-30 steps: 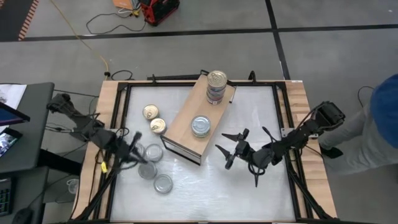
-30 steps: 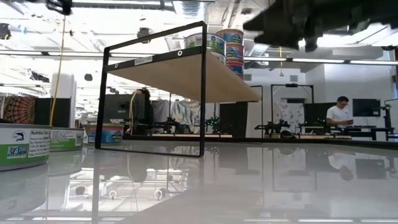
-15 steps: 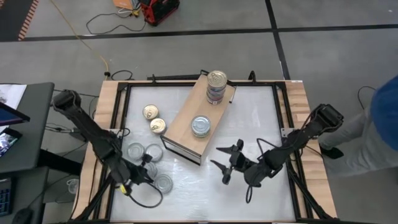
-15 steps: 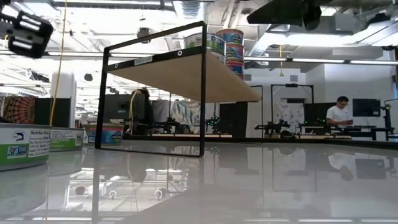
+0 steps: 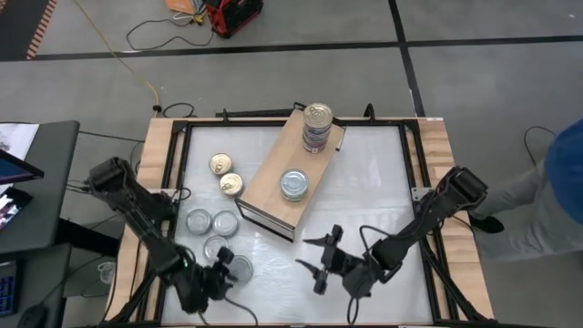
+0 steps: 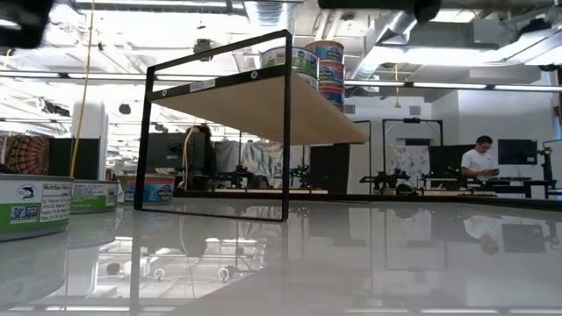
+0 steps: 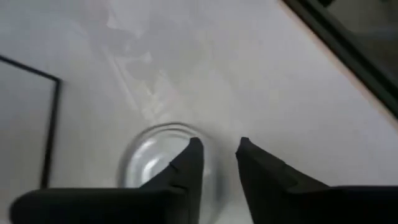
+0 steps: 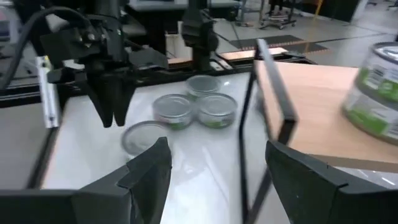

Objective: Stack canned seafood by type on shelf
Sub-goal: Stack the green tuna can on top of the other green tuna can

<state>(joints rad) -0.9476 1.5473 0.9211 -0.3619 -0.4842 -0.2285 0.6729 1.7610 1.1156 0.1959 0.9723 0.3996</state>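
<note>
Four silver-lidded tins (image 5: pixel 217 239) stand on the white table left of the shelf, and two gold-lidded tins (image 5: pixel 225 173) stand farther back. The tan plywood shelf (image 5: pixel 273 182) lies slantwise and carries two stacked silver tins (image 5: pixel 293 184) and a gold-topped stack (image 5: pixel 317 123) at its far end. My left gripper (image 5: pixel 221 271) points down beside the nearest silver tin (image 7: pixel 152 162), its fingers a narrow gap apart (image 7: pixel 219 155). My right gripper (image 5: pixel 319 260) hangs wide open (image 8: pixel 217 174) over bare table near the shelf's near end.
Wooden rails and a black frame (image 5: pixel 173 137) run round the table. A person in blue (image 5: pixel 565 164) stands beyond the right edge, and another person (image 6: pixel 479 158) sits far back in the room. Bare table (image 5: pixel 364 182) lies right of the shelf.
My left gripper has swung from beside the silver tins toward the table's near edge and now stands by the nearest silver tin. My right gripper has moved toward the near edge and leftward, staying open. No tin has moved.
</note>
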